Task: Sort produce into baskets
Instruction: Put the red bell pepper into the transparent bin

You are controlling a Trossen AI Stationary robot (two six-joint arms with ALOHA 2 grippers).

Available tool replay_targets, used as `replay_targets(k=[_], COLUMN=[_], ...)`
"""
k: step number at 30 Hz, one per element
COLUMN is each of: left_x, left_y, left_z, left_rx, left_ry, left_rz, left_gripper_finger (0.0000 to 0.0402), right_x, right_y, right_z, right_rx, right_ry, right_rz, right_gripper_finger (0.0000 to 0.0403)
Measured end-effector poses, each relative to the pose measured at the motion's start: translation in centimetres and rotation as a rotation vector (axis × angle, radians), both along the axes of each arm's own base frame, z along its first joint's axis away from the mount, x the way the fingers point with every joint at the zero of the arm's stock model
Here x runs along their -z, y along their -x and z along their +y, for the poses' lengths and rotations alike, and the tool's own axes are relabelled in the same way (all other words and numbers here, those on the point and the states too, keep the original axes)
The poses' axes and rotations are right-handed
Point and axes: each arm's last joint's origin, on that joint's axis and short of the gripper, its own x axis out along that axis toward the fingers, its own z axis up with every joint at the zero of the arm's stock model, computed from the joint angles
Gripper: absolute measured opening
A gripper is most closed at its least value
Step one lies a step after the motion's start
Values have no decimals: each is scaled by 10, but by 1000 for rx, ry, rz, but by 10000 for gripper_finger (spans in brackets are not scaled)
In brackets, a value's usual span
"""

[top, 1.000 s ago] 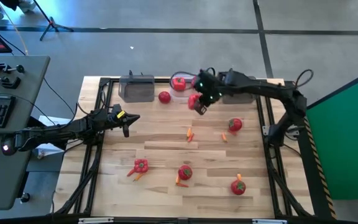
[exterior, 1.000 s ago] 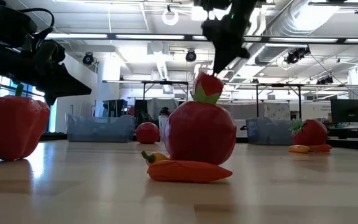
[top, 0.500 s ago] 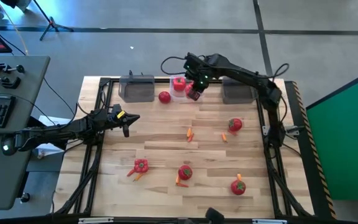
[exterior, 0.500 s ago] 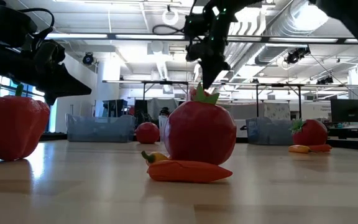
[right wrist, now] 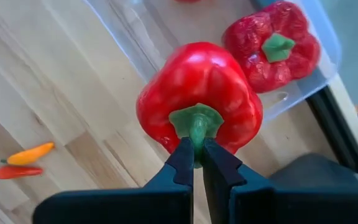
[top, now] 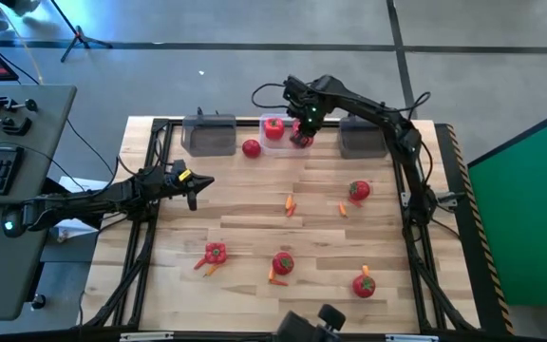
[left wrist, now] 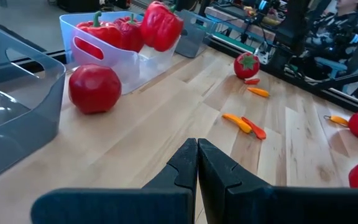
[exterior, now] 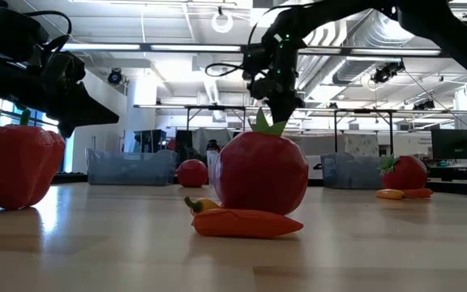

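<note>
— What is occupied along the far edge?

— Three bins are lined there: a grey bin (top: 209,134), a clear bin (top: 275,128) and a second grey bin (top: 362,139). The clear bin's near rim is crowded by the right gripper (top: 302,133), pinched on a pepper (right wrist: 199,96) by its stem; another pepper (right wrist: 272,45) is already seated inside. A tomato (top: 251,148) is set just in front, between the first two bins.

— And the middle of the table?

— Bare wood is left around the left gripper (top: 194,189), fingers together, at the left side. Small chili peppers and a tomato (top: 358,190) are scattered mid-table; more produce is strung along the near edge.
</note>
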Motion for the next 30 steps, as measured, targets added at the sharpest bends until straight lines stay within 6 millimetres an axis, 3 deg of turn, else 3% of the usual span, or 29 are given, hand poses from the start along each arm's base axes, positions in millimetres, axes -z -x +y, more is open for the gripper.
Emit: replay_targets(k=[16, 30], left_x=[0, 0], left_y=[0, 0], left_z=[0, -1], left_rx=[1, 22], left_ry=[3, 9], left_rz=[2, 2], left_gripper_finger=[0, 0], right_x=[35, 36], right_y=[-10, -13], right_z=[-15, -14], right_rx=[14, -36], right_ry=[-35, 12], right_rz=[38, 42], right_gripper_finger=[5, 123])
